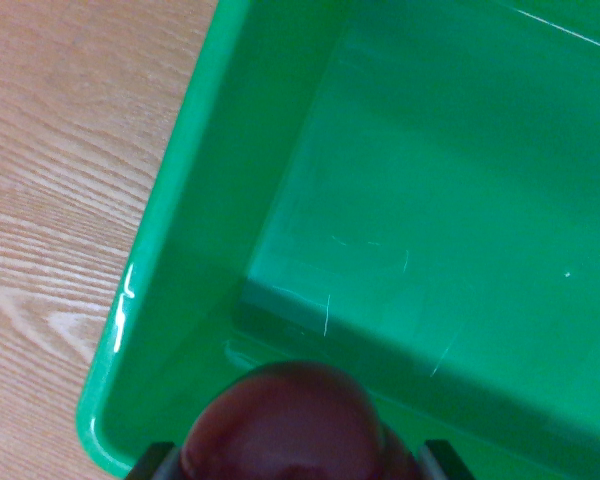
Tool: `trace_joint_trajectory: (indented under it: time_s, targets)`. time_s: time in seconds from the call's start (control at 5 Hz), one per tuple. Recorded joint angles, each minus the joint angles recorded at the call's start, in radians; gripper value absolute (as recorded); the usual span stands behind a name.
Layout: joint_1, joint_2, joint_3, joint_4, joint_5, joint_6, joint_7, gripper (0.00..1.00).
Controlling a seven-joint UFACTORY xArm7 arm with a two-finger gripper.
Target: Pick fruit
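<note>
Directly at the wrist view's bottom edge, the gripper [292,462] clasps a dark red, rounded, glossy fruit [285,425] between two black fingers [148,462]. It hangs over the near corner of a scratched green plastic bin [190,190], which rests on a light wood-grain table [60,180] at the wrist view's left.

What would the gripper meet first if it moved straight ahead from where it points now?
Probably the bare floor of the green bin. The gripper holds a dark red fruit above it; nothing else lies between, though depth is unclear.
</note>
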Motion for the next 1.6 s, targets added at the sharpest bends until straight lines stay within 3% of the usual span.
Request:
trace_joint_trajectory:
  time_s: [0.2, 0.4, 0.6, 0.8, 1.6]
  targets:
    - [0.0000, 0.000, 0.000, 0.000, 0.0000, 0.000, 0.000, 1.00]
    - [-0.0005, -0.015, 0.000, 0.016, -0.0001, 0.031, 0.001, 1.00]
    - [-0.0005, -0.015, 0.000, 0.016, -0.0001, 0.031, 0.001, 1.00]
    - [-0.0010, -0.028, 0.000, 0.031, -0.0002, 0.059, 0.002, 1.00]
    - [-0.0016, -0.046, -0.001, 0.050, -0.0004, 0.096, 0.004, 1.00]
